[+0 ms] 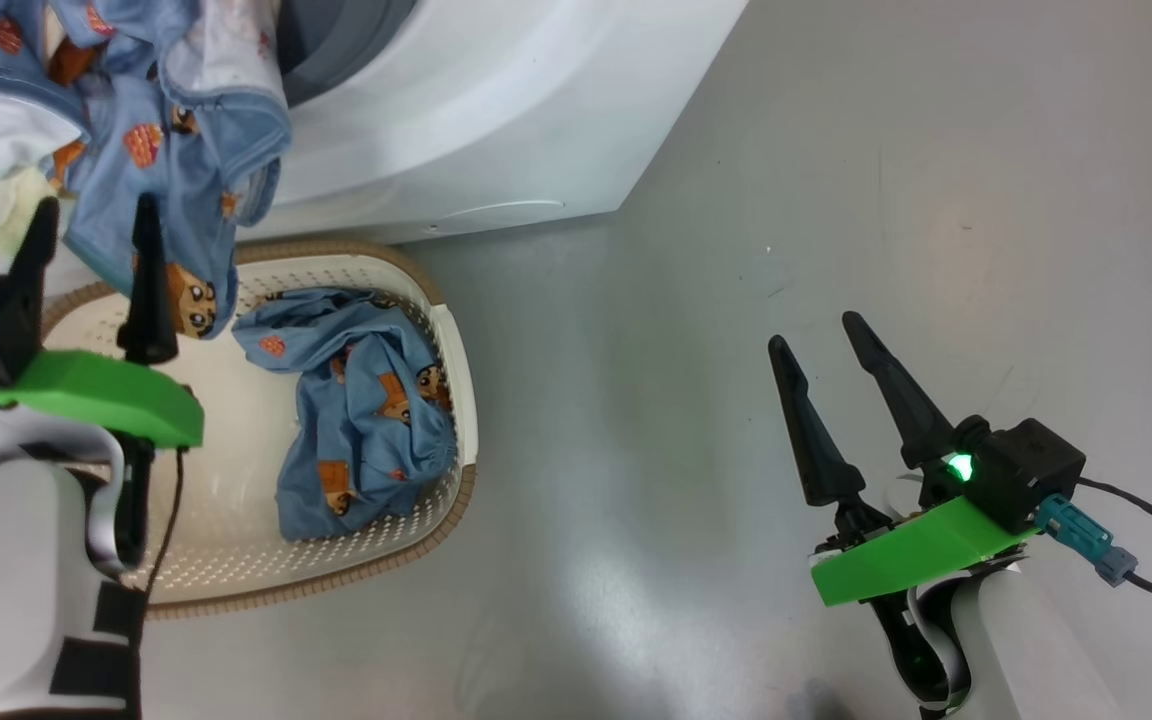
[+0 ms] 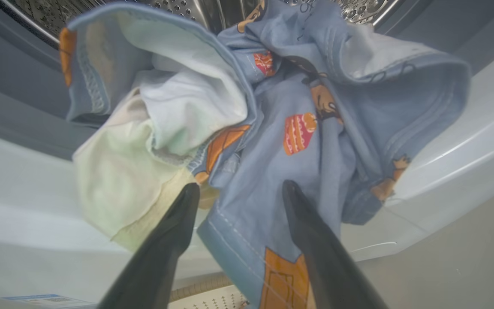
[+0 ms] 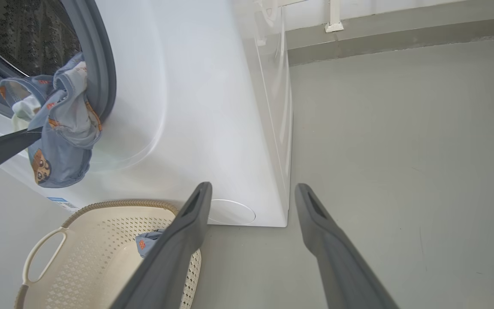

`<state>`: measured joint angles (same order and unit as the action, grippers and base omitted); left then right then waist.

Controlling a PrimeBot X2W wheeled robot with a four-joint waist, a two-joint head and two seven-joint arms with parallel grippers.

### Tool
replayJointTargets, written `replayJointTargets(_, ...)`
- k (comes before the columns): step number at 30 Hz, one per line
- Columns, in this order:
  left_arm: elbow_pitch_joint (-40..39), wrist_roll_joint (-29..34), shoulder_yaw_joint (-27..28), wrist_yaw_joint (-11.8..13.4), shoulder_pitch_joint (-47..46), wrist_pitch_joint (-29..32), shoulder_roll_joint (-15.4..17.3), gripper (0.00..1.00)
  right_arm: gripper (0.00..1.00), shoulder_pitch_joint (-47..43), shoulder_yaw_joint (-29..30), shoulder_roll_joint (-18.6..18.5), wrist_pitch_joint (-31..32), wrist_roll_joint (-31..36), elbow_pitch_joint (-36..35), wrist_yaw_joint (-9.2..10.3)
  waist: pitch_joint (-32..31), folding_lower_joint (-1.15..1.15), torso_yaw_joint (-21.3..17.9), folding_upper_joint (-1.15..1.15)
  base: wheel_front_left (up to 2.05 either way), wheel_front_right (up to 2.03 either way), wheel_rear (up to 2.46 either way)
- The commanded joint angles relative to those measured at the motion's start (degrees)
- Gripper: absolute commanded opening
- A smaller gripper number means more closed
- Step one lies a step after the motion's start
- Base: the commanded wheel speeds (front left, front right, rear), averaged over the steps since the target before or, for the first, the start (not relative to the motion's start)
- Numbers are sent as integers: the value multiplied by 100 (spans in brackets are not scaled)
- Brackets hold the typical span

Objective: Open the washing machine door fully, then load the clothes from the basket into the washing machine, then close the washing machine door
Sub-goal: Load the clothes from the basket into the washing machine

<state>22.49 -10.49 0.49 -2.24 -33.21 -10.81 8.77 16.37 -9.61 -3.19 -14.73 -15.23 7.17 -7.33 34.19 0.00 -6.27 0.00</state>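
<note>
head view | left gripper (image 1: pixel 96 203) spread wide at clothes (image 1: pixel 176 150) draped from washing machine (image 1: pixel 496 120) | right gripper (image 1: pixel 814 332) spread wide, empty

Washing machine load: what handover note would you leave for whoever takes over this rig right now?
Left gripper: jaws open, gripping nothing, at the hem of the hanging bundle.
Right gripper: jaws open, empty, over the floor.
Clothes: a blue-and-cream bundle sits in the mouth of the washing machine, hanging out over the gasket. One blue garment lies in the basket below.
Done: door out of the way, first bundle brought to the opening.
Left: push the bundle fully into the drum, load the basket garment, close the door.
</note>
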Motion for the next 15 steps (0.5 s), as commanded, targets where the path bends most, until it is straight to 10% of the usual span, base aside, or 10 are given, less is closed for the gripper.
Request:
replayJointTargets(1, -52, 60, 157, 38, -106, 61, 256, 100, 100, -94, -146, 32, -27, -113, -119, -16, 21, 0, -7, 0, 0, 0, 0)
replayJointTargets(15, 362, -32, 117, 127, -709, 861, 424, 100, 100, -35, -206, 32, -27, -192, -95, -16, 188, 0, -53, 0, 0, 0, 0)
